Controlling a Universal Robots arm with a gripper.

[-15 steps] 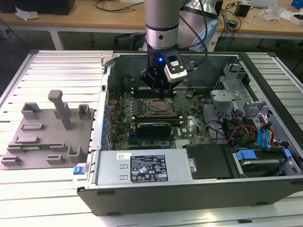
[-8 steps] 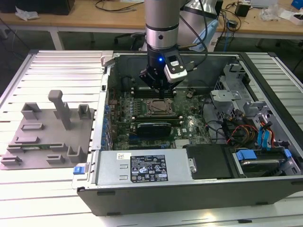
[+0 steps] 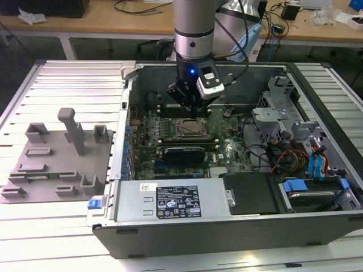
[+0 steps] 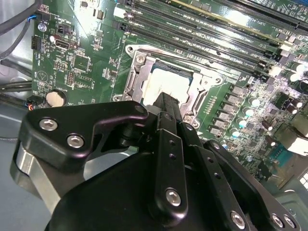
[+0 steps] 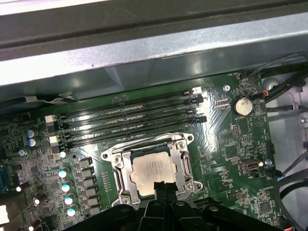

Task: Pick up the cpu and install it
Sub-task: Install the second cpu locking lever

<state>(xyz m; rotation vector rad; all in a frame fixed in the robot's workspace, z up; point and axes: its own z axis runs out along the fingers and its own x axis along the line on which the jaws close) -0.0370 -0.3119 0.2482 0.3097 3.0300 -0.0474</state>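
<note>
A robot arm reaches down into an open computer case point(image 3: 238, 226) lying on a slatted metal counter point(image 3: 68, 79), its gripper point(image 3: 191, 107) poised just above the motherboard's point(image 3: 227, 150) metal-framed socket point(image 3: 190, 129). The cpu point(image 5: 153, 173), a pale silver-grey square, lies flat inside that socket, framed by the bracket on all sides; in the first wrist view it looks level and seated, which suggests the chip has already been set down where the task wants it. In the second wrist view the chip point(image 4: 169, 84) shows as a bright patch beyond the black fingertips, part of it blocked by the gripper's body. The jaws are clenched on nothing: the fingertips sit close together at the chip's near edge, but it is unclear whether they touch the chip at all. Rows of memory slots point(image 5: 130, 120) run just beside the socket, leaving the gripper a narrow approach, which would explain its straight vertical posture. On the exterior view's left, a grey parts fixture point(image 3: 57, 161) sits on the counter, right beside the case.
</note>
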